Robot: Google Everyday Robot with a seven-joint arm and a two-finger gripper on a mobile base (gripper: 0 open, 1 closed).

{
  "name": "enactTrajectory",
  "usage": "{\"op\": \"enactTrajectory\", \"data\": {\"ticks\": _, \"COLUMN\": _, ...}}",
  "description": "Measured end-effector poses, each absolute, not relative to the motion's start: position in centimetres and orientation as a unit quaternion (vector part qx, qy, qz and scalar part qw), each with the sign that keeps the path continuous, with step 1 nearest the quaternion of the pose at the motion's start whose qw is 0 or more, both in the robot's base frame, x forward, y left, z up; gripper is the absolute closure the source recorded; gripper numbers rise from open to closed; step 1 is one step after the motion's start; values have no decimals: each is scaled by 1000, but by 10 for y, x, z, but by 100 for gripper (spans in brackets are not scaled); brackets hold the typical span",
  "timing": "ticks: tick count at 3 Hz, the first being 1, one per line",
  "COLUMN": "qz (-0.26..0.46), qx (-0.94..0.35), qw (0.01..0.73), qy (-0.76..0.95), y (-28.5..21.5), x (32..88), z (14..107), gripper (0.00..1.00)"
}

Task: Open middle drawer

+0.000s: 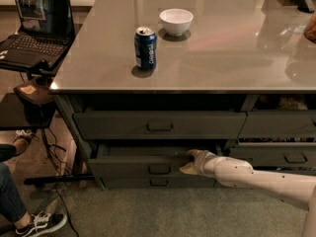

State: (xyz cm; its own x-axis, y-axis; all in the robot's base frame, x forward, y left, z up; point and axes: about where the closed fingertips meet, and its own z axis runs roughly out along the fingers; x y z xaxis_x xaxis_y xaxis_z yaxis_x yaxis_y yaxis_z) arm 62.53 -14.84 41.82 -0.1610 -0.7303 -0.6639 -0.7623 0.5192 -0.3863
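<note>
The middle drawer [128, 165] is the wide dark grey one under the taller top drawer [113, 125]. Its small loop handle [159, 169] sits at the centre. It stands pulled out a little, and a strip of its grey inside [143, 150] shows. My gripper [189, 161] is at the right end of this drawer's front, by its top edge, to the right of the handle. My white arm [256, 177] reaches in from the lower right. The slimmest drawer [159, 182] lies just below.
On the grey countertop [222, 58] stand a blue soda can [145, 48] and a white bowl [176, 21]. More drawers [295, 157] are to the right. At the left are a laptop [34, 26] on a stand and a person's shoe [42, 223].
</note>
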Motion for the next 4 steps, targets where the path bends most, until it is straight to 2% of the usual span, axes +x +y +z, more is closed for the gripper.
{"op": "enactTrajectory", "data": {"ticks": 4, "qz": 25, "qx": -487, "qw": 431, "qy": 759, "y": -151, "x": 600, "z": 419, "gripper": 100}}
